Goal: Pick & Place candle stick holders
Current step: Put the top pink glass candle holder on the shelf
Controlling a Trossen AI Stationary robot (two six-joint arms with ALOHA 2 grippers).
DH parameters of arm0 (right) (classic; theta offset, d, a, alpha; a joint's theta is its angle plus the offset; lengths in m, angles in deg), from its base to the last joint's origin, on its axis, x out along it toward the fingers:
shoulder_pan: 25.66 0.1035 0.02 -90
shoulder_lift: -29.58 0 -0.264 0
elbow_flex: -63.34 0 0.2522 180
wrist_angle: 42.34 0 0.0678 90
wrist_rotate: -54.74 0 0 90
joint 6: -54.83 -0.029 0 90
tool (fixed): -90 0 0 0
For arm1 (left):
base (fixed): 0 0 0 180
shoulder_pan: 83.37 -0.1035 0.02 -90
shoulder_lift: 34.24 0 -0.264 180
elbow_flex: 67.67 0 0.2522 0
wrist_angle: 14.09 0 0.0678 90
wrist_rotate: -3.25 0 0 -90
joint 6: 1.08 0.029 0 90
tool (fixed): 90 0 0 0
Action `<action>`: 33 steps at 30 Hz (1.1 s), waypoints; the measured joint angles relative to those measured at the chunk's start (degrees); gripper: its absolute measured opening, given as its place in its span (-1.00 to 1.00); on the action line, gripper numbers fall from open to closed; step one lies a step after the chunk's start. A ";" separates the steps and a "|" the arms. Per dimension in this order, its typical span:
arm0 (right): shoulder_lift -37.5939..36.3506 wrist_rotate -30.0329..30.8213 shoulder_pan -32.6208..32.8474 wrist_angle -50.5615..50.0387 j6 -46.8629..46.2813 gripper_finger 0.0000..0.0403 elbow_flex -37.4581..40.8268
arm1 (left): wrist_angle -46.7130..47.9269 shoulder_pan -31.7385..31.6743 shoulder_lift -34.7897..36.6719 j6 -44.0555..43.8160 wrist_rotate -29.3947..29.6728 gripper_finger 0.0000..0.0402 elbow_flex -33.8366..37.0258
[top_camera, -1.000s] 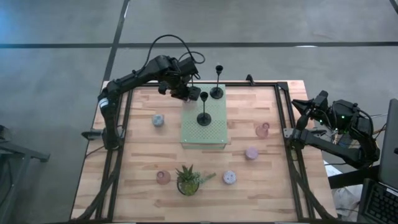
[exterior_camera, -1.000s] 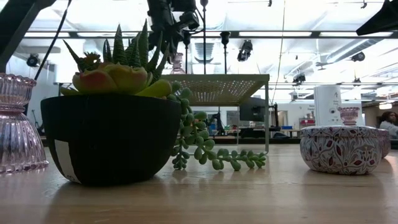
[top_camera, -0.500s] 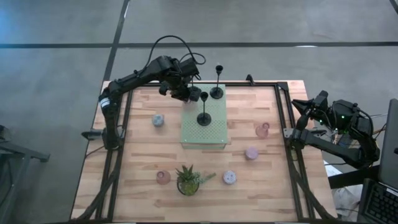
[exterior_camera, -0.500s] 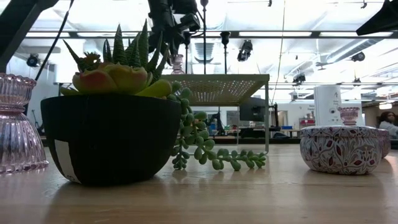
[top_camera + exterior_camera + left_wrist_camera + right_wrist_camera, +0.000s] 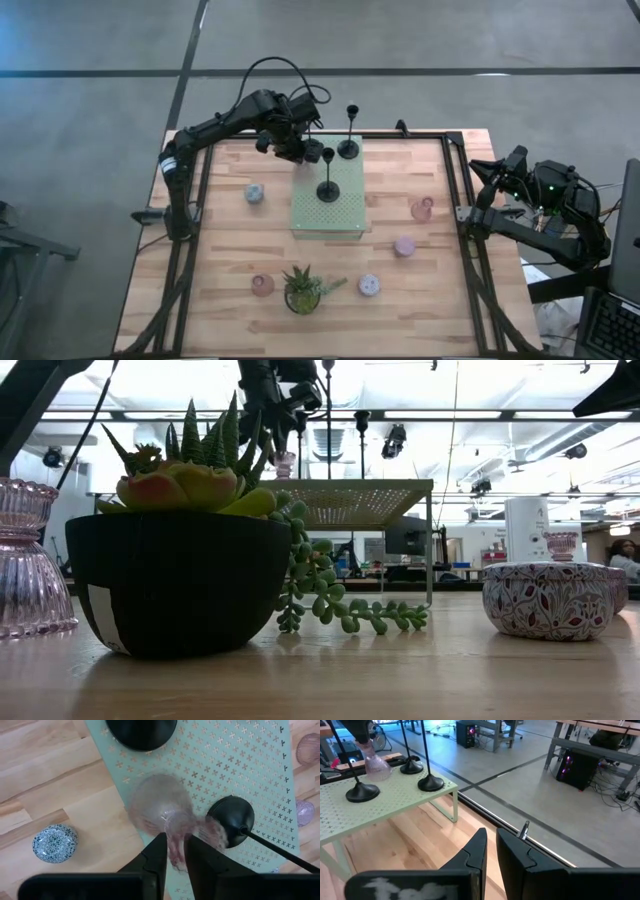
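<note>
Hardly shifted since a second ago: left hand (image 5: 300, 150) in much the same spot over the far-left corner of the pale green perforated riser (image 5: 350, 215), only slightly nudged, fingers beginning to ease apart. Right beneath the hand, a clear pink glass candle holder (image 5: 162, 810), base down on the riser near its edge, stem rising between the fingers (image 5: 155, 857). Probably set down there to join the black candlestick holders, grouped on the raised shelf: one black disc base (image 5: 232, 815) just beside the fingertips, another (image 5: 142, 730) a little beyond them. Narrow gap only between the fingers, glass stem close against them or barely touched; whether the grip is fully let go cannot be told. Well away from the hand on the wooden counter (image 5: 230, 260): a blue patterned cup (image 5: 55, 842) and more pastel cups, not yet collected. Right hand (image 5: 490, 845) parked off the counter's right edge, fingers pressed nearly together, holding nothing.
</note>
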 joint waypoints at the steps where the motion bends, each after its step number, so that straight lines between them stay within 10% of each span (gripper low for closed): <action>1: 0.00 0.00 -0.01 -0.01 0.00 -0.83 0.00 | 0.02 0.00 0.00 0.00 0.11 -0.63 0.00; 33: 0.00 0.00 0.00 -0.01 0.00 -0.83 0.00 | 0.55 -0.07 0.31 2.67 0.11 -0.30 -10.32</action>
